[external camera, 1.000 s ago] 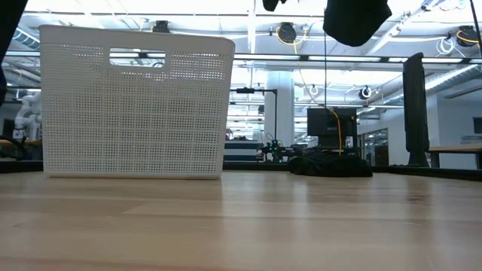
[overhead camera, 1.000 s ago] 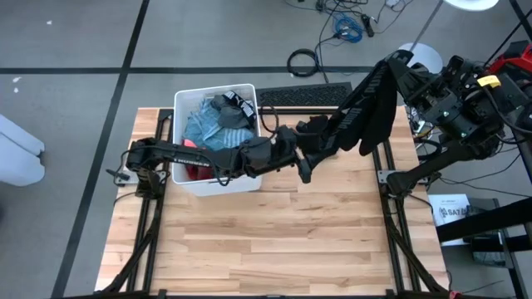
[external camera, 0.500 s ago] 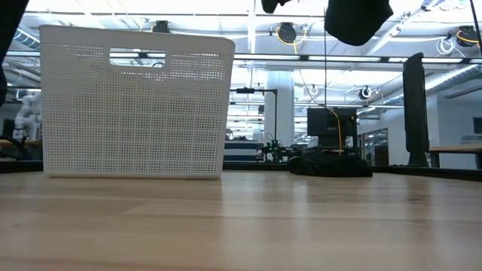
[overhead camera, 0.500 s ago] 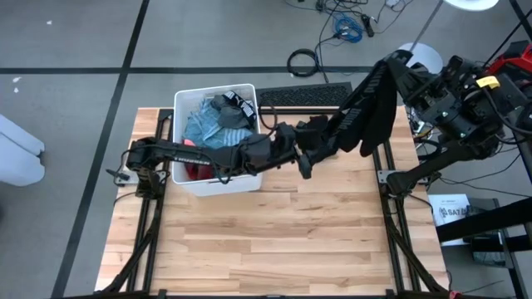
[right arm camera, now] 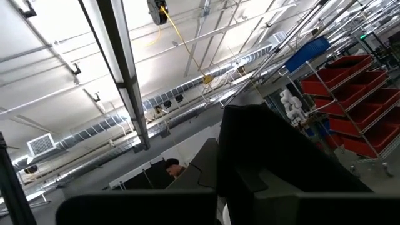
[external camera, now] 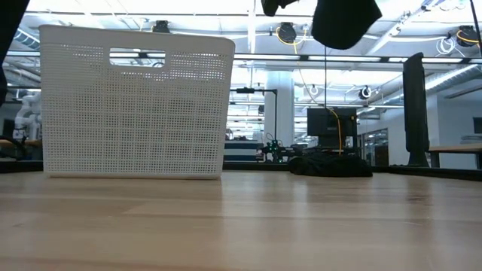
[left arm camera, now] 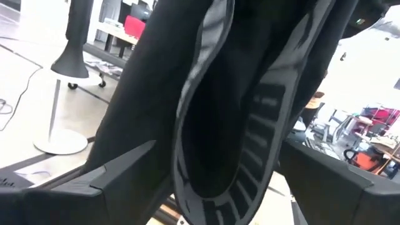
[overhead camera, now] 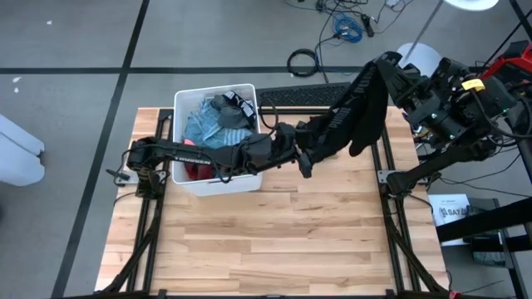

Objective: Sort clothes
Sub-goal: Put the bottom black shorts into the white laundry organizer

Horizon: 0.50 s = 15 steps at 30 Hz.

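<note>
Right pincer (overhead camera: pixel 384 65), pressed together, apparently pinches a black garment (overhead camera: pixel 366 112) aloft beside the bin (overhead camera: pixel 189 181). Left pincer (overhead camera: pixel 309 154), spread, reaches at its hanging end. Next: close on it.

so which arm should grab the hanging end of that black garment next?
Left, probably. Its open gripper sits right at the black garment hanging from the shut right gripper.

We see a bench (overhead camera: pixel 274 224) of pale wood planks, smooth with a slight sheen. The white bin (external camera: pixel 135 105) is matt plastic, perforated in a fine mesh. The black garment (overhead camera: pixel 366 112) hanging from the right arm is soft matt cloth with a grey elastic-looking band. The clothes (overhead camera: pixel 218 118) in the bin are soft crumpled fabric.
</note>
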Available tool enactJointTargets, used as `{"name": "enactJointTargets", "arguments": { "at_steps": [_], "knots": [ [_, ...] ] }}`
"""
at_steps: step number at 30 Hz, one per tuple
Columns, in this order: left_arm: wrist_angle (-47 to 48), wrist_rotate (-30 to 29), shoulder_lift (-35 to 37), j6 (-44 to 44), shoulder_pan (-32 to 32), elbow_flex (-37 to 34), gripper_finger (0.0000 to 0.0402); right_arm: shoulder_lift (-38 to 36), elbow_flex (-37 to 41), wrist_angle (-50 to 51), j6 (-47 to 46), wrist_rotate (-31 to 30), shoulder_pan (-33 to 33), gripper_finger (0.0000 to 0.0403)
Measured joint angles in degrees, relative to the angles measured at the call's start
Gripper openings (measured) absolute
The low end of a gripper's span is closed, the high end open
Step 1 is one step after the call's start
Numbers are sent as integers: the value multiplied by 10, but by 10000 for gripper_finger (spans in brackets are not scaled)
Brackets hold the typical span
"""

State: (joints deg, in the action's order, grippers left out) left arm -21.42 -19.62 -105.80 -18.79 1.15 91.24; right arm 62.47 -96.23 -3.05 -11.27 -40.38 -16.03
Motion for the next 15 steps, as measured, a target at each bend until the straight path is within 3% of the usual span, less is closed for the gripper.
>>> {"name": "enactJointTargets", "arguments": {
  "at_steps": [4, 11, 15],
  "knots": [
    [19, -1, 0, 8, 0, 0, 294, -2, 0, 0, 0, 0, 0, 0],
    [14, 1, 2, 28, 6, 0, 141, -2, 0, 3, 0, 0, 0, 0],
    [-12, 14, 3, 31, 6, 0, 89, -2, 0, 7, 0, 0, -1, 0]
  ]
}}
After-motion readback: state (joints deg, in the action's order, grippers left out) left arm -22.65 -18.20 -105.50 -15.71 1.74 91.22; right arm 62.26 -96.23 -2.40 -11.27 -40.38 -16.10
